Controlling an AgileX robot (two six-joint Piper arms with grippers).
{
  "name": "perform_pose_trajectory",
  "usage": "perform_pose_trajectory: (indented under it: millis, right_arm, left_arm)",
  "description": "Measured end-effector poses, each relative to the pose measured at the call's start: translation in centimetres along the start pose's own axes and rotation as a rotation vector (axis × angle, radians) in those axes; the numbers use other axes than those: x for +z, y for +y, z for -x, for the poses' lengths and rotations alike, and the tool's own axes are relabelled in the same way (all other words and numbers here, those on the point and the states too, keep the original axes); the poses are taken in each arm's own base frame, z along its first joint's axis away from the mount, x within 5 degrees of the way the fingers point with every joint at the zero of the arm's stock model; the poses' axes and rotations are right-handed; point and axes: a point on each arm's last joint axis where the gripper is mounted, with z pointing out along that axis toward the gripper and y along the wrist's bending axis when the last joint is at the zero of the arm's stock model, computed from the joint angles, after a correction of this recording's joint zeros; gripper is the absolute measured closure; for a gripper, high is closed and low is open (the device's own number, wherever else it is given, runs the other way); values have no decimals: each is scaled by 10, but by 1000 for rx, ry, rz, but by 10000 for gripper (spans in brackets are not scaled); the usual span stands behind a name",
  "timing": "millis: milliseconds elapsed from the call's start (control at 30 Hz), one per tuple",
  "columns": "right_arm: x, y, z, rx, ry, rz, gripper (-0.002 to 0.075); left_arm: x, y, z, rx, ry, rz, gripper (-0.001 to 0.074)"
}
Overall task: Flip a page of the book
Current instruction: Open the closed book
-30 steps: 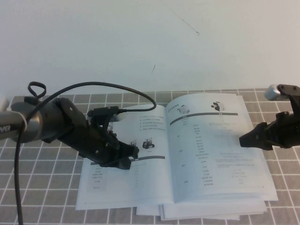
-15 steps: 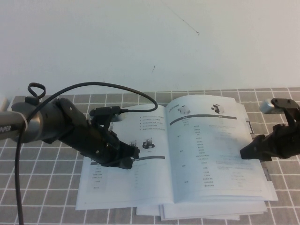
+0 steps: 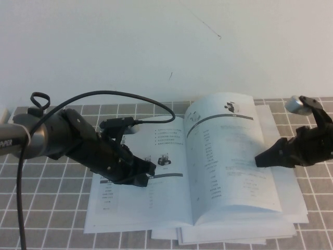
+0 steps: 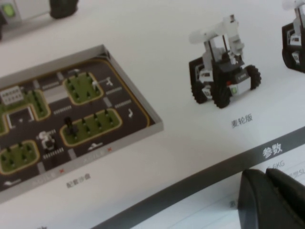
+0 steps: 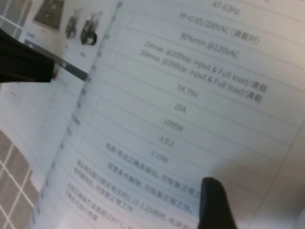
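Book [image 3: 171, 177] lying open, lower centre of frame. Page [image 3: 231, 156] being lifted at right edge by right gripper [image 3: 258, 160], fingers spread. Left gripper [image 3: 148, 174] being pressed on left leaf, fingers clenched.

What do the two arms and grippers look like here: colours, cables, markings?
Left arm: dark grey tube, white lettering at its base, loose black cable looping over it to a small black box. Left gripper: matte black, over the book's left page. Right gripper: black, tapered, at the right page's edge, silver knob above.
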Motion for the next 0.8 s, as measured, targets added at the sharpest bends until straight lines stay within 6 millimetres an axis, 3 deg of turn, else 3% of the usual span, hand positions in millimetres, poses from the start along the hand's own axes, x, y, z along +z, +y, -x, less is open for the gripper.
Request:
perform_pose_trajectory:
  millis: [367,800]
  right_arm:
    - [-24,26,48,-33,-35,173,334]
    - [-29,32,57,-25,-51,201,334]
  left_arm:
    - [0,0,0,-1,-4,1,738]
    - [0,0,1,5,-10,5,738]
